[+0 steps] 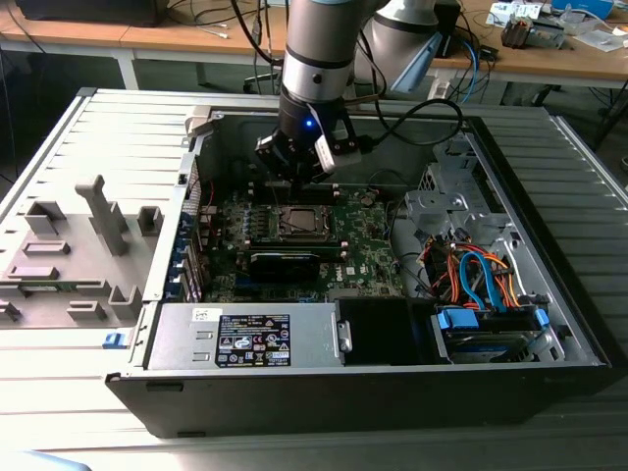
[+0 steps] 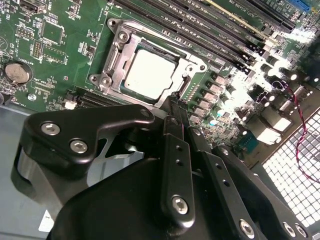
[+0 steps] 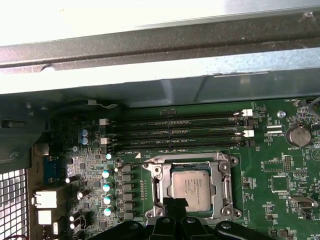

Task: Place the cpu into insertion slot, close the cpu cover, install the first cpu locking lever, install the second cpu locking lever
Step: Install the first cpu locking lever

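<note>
cpu (image 2: 149, 73) seated in insertion slot (image 2: 118, 60); hand (image 2: 176, 106) just beside it

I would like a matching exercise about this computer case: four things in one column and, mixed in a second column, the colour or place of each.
Things:
1. cpu
2. coin battery
3. memory slots
4. gripper

Descriptions:
A. long, black, empty, lying in parallel rows
B. silvery-grey square sitting in the insertion slot
C. black, at the edge of the socket
D. round and silvery, standing on the green motherboard

Pairs: 1-B, 2-D, 3-A, 4-C
</note>
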Controlling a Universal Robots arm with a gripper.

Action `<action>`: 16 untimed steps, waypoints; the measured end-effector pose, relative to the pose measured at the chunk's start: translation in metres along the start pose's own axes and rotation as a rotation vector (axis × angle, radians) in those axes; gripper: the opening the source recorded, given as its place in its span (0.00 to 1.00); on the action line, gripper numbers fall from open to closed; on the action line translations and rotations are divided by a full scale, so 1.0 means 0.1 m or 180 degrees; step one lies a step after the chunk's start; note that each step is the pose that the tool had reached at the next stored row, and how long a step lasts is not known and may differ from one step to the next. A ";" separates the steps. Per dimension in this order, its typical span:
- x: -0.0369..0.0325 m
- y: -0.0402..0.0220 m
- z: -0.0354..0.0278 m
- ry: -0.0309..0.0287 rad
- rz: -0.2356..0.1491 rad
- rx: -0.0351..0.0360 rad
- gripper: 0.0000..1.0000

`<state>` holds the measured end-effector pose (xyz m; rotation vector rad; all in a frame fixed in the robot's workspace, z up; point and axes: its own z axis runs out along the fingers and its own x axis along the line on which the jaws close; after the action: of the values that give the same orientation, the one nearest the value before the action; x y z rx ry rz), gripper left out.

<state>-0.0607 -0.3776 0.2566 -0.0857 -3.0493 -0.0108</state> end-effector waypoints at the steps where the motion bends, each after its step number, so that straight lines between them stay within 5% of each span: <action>1: 0.001 0.000 0.000 0.0000 0.0000 0.0000 0.11; 16: 0.037 0.011 0.004 0.0000 0.0000 0.0000 0.11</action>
<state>-0.0644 -0.3763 0.2566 -0.0857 -3.0493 -0.0108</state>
